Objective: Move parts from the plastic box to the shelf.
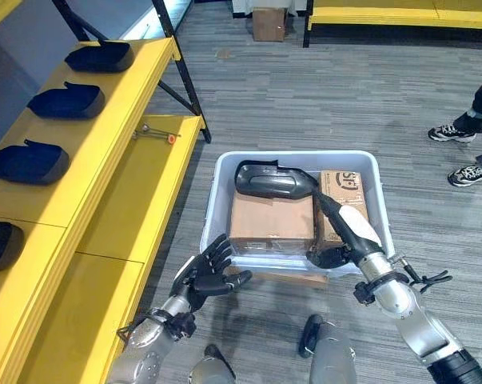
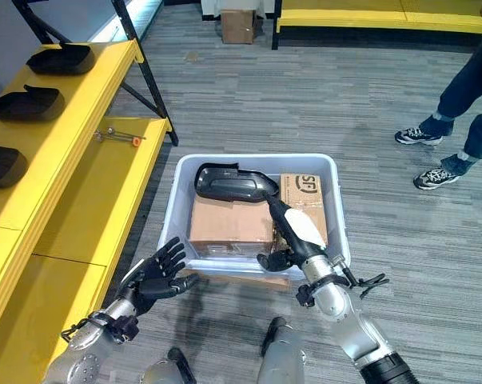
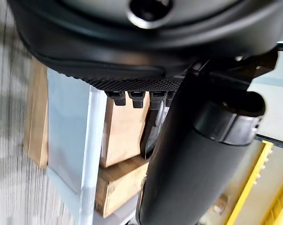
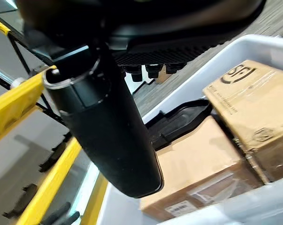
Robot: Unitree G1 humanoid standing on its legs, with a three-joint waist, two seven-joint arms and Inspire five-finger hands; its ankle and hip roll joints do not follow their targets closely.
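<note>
The part you want is the dark grey moulded plastic housing (image 1: 272,179), lying on top of the left cardboard box inside the pale translucent plastic box (image 1: 211,210) on the floor; it looks like a hollow, rigid shell, so you can judge it light and stiff but smooth and a little slippery, and its rounded body with a narrower stem invites a wrap around the middle or a pinch at the stem end; your right hand (image 1: 346,228) reaches into the box with fingers extended toward the housing's near end, not closed on anything; your left hand (image 1: 212,270) hovers spread and empty just outside the box's near left corner; count one housing in the box, one cardboard box (image 2: 229,221) beneath it and one beside it, and four dark parts (image 1: 66,100) already on the yellow shelf (image 1: 137,80).
</note>
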